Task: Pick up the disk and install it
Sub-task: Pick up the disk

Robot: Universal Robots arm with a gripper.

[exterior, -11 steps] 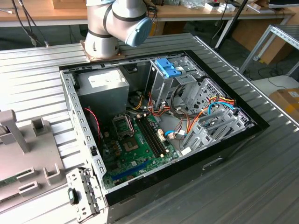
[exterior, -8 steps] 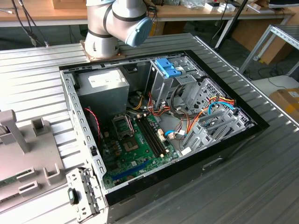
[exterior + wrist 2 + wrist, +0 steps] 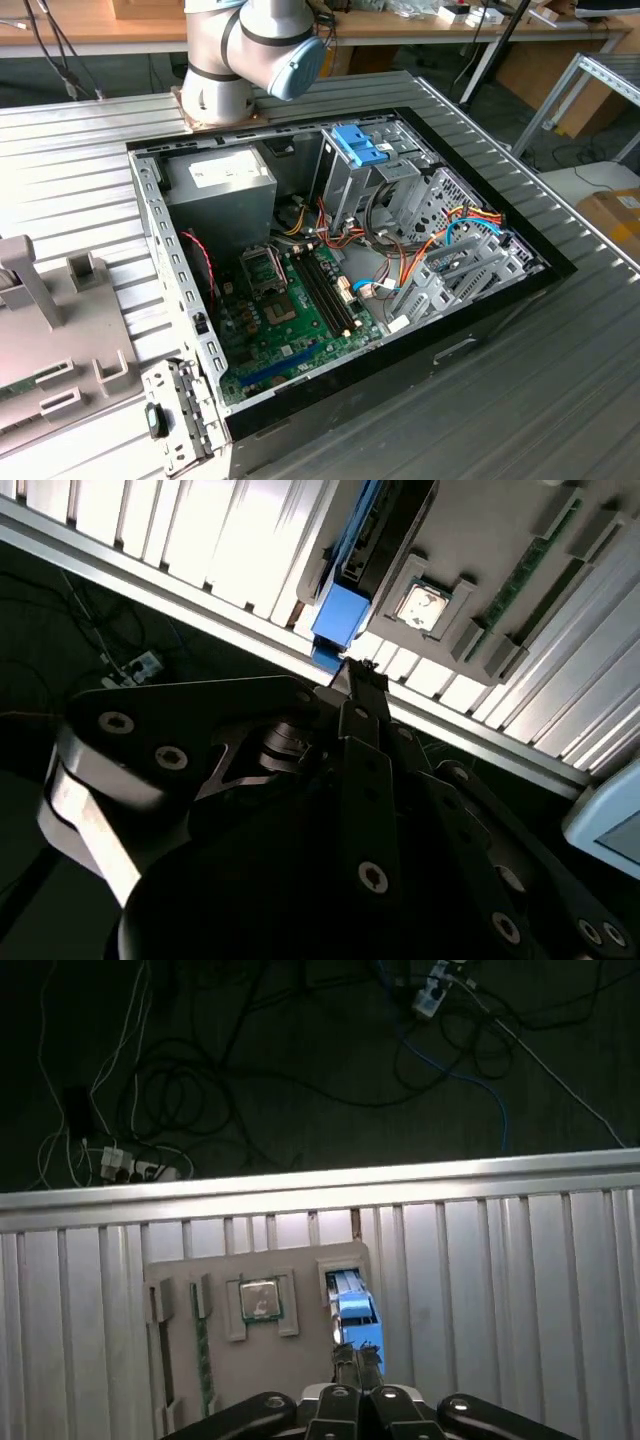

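Observation:
The disk point(image 3: 347, 1295), a thin metal slab in a blue plastic frame, stands on edge in a slot of a grey fixture plate point(image 3: 300, 1360) near the table's edge. In the second wrist view the disk point(image 3: 345, 605) shows its blue end. My gripper point(image 3: 350, 1360) hangs above that blue end, shut, with nothing seen between its tips. Its black links converge to the gripper point(image 3: 356, 675) tip just short of the blue frame. The exterior view holds the open computer case point(image 3: 500, 330), with the arm's base point(image 3: 215, 90) behind it.
A processor chip point(image 3: 259, 1300) and a memory stick point(image 3: 203, 1355) also sit in the fixture plate. Inside the case are a grey power-supply box point(image 3: 225, 185), a green motherboard point(image 3: 290, 310), bundled cables point(image 3: 455, 235) and a metal drive cage with a light-blue bracket point(image 3: 358, 148). Cables lie on the floor point(image 3: 200, 1080).

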